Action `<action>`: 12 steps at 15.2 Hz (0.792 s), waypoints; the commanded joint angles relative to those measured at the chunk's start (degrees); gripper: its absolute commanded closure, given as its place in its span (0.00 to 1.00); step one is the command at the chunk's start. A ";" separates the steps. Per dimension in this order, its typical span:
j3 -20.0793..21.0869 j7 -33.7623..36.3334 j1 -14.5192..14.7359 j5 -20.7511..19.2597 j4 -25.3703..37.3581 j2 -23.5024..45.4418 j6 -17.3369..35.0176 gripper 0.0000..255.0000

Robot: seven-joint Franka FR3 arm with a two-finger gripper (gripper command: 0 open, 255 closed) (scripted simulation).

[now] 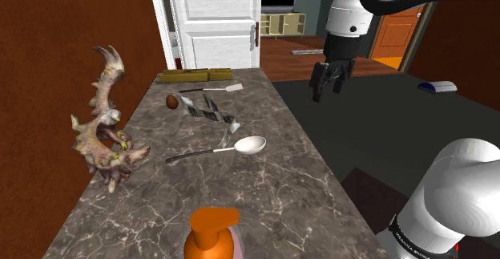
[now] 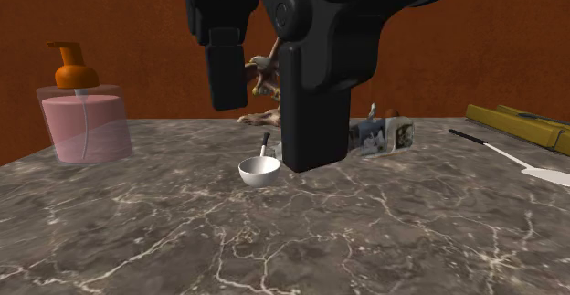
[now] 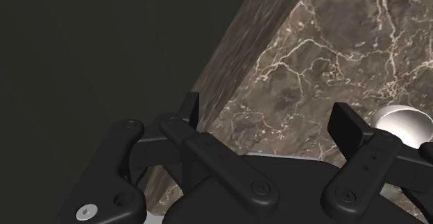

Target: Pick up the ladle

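White-bowled, dark-handled ladle lies mid dark marble desk; black jaws hover apart over the desk's edge; the wrist view shows, probably, its bowl beside 1 finger.

A ladle lies mid-counter on the marble counter, its white bowl to the right and its dark handle pointing left. The black gripper hangs well apart from it, beyond the counter's right edge, fingers parted. An orange-pumped soap dispenser stands nearest.
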 commanded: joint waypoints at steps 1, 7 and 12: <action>0.00 0.00 0.00 0.00 0.00 0.00 0.00 0.00; 0.81 -8.95 4.85 0.99 5.93 13.28 5.76 0.00; 2.24 -16.13 8.49 1.78 11.94 23.51 8.64 0.00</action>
